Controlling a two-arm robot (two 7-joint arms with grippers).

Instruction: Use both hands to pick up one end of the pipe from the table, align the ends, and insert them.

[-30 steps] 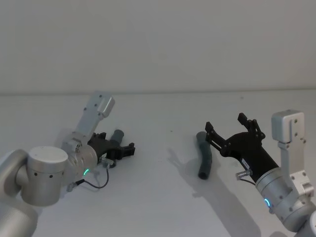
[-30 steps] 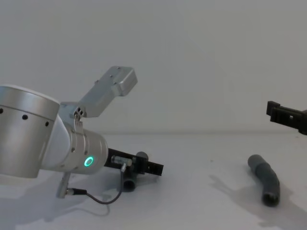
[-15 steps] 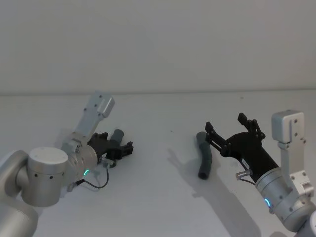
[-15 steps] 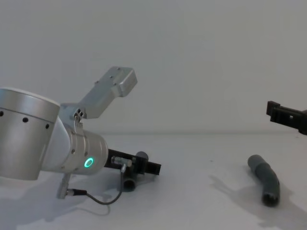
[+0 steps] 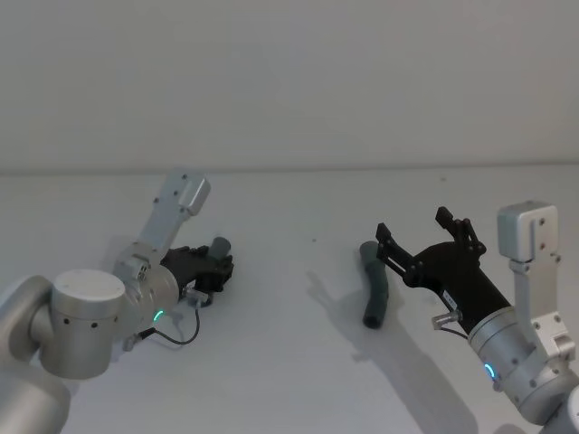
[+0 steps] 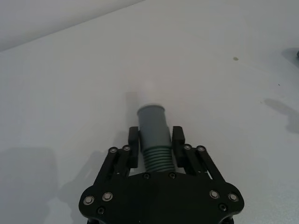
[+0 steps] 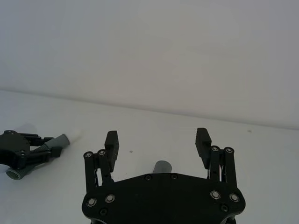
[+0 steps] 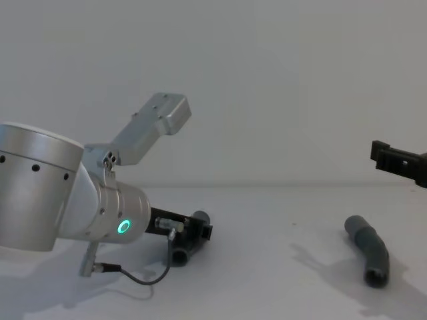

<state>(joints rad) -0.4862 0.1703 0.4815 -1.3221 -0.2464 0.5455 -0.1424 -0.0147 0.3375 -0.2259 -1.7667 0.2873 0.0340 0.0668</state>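
Over on the left of the white table [image 5: 289, 380], my left claw [image 6: 155, 140] was closing around one grey pipe piece [image 6: 153, 122] resting there, to secure that half, while my right claw [image 5: 416, 226] hung spread wide above the other piece [image 5: 375, 291], not yet grasped.

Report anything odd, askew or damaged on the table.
Nothing stands out. The left pincer is closing around one pipe piece at its ribbed section. The other piece lies whole on the table, close to the open right pincer. No spill or breakage shows.
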